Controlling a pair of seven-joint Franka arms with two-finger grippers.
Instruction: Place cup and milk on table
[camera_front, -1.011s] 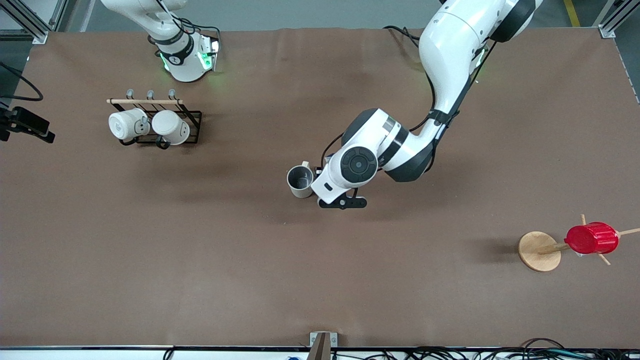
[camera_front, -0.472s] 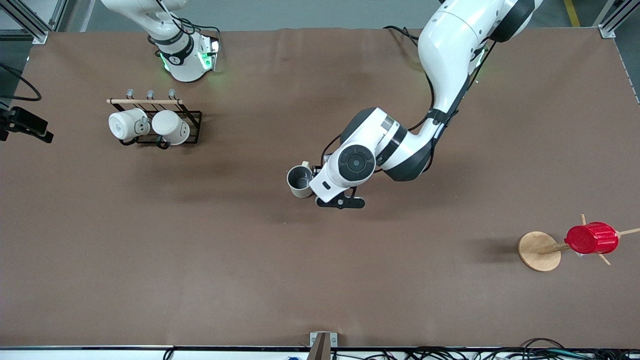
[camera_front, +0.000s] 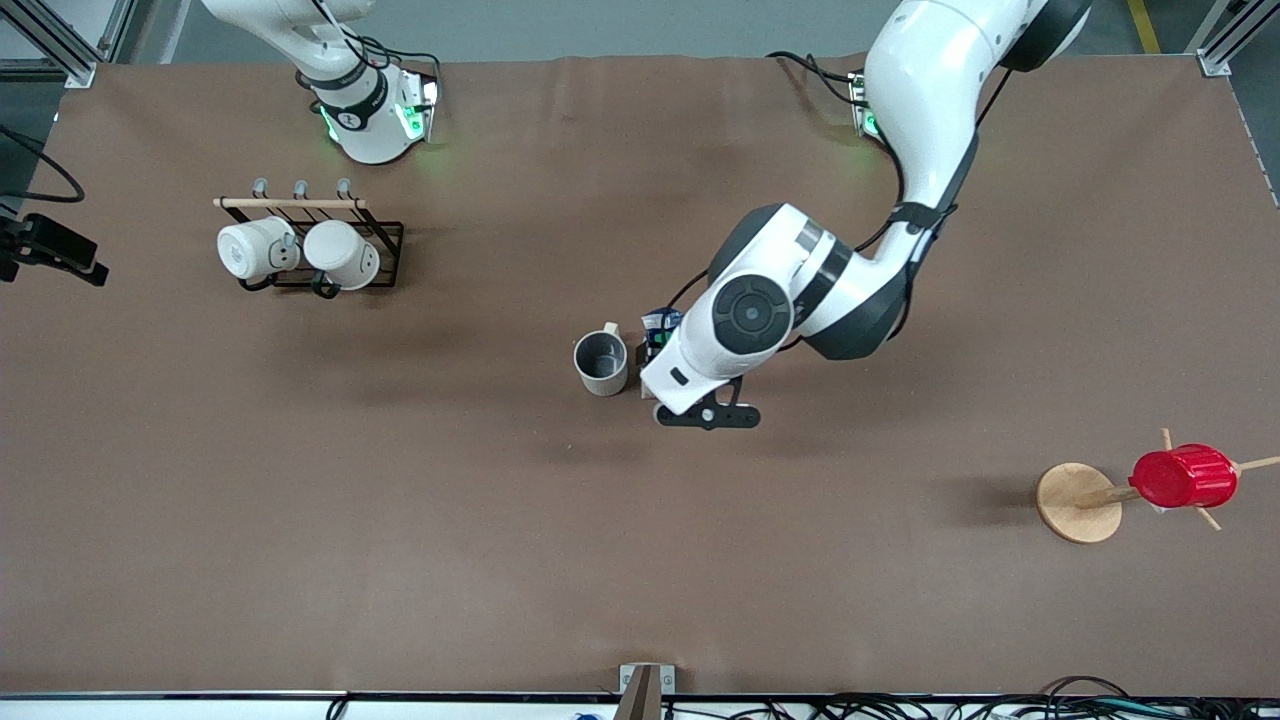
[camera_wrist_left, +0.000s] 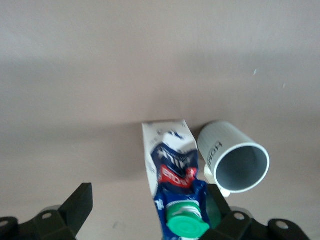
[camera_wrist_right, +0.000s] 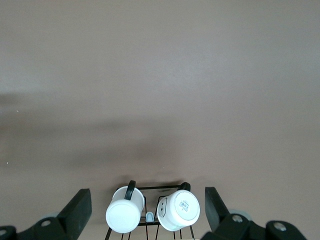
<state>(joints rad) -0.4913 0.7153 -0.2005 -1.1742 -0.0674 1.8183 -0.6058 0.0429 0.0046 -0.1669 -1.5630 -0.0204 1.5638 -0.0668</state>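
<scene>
The cream-beige cup (camera_front: 601, 362) stands upright on the brown table (camera_front: 400, 550), grey inside showing. The blue and white milk carton (camera_front: 660, 325) stands right beside it, partly under the left wrist. In the left wrist view the milk (camera_wrist_left: 175, 175), with its green cap, stands between my open left gripper's (camera_wrist_left: 149, 202) fingers, close to one finger (camera_wrist_left: 216, 202). The cup (camera_wrist_left: 235, 157) is just outside that finger. My left gripper (camera_front: 662, 358) hangs over the milk. My right gripper (camera_wrist_right: 146, 205) is open and empty, and that arm waits near its base (camera_front: 372, 120).
A black wire rack (camera_front: 385, 240) with two white mugs (camera_front: 300, 250) stands near the right arm's base, also in the right wrist view (camera_wrist_right: 150, 215). A wooden mug tree (camera_front: 1078, 502) with a red ribbed cup (camera_front: 1183, 476) stands toward the left arm's end.
The left arm has opened its gripper and risen a little, partly uncovering the milk carton beside the cup. The cup has not moved. The right arm is still.
</scene>
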